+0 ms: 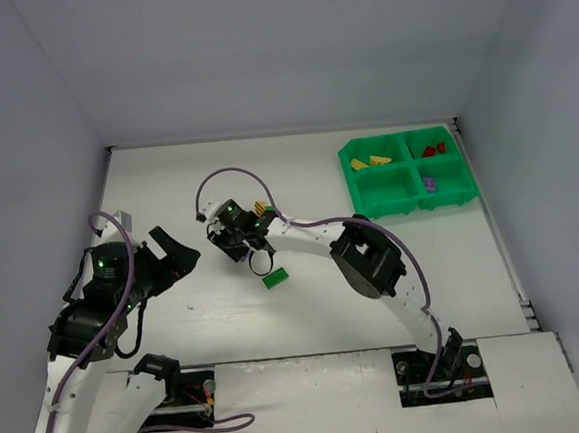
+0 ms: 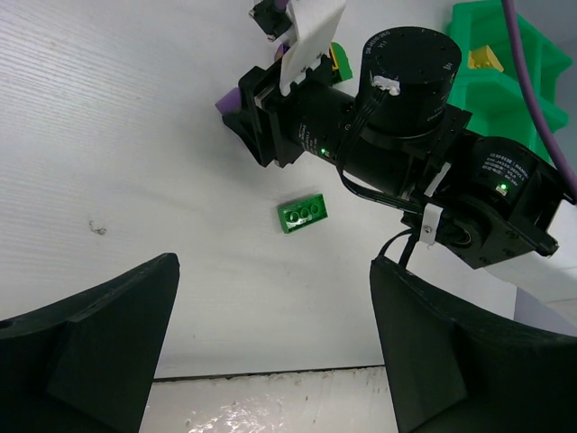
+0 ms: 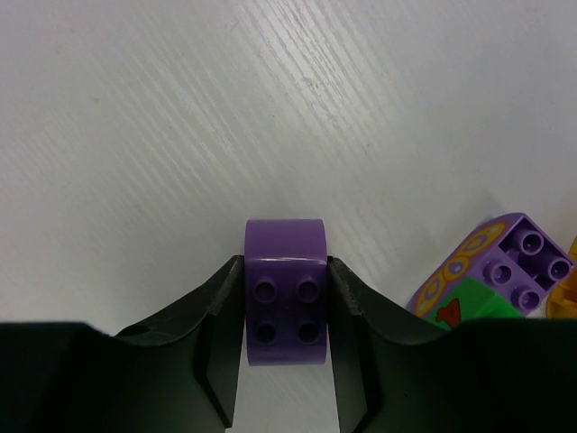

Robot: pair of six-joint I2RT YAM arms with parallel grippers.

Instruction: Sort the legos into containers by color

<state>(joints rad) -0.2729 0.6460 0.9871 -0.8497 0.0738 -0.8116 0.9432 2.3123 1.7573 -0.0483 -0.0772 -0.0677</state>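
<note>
Item held: a purple rounded brick [image 3: 286, 289], four studs up, low over the white table [image 3: 135, 108]; contact with the surface cannot be confirmed. The right gripper [image 3: 285, 263] is closed on it, both black fingers [image 3: 212, 316] pressed flat against its sides. Just beside it to the right, a printed purple brick [image 3: 509, 262] touches a green piece [image 3: 473, 302], with an orange-yellow piece [image 3: 568, 289] at the frame edge. A flat green brick [image 1: 275, 277] lies alone on the table near the right gripper. The green tray [image 1: 409, 164] sits at the far right, well apart: yellow bricks [image 1: 370, 161] in the far-left compartment, red bricks [image 1: 433, 150] far-right, one purple brick [image 1: 428, 182] near-right. The left gripper [image 1: 172, 254] has its jaws spread wide, holding nothing, at the table's left side
</note>
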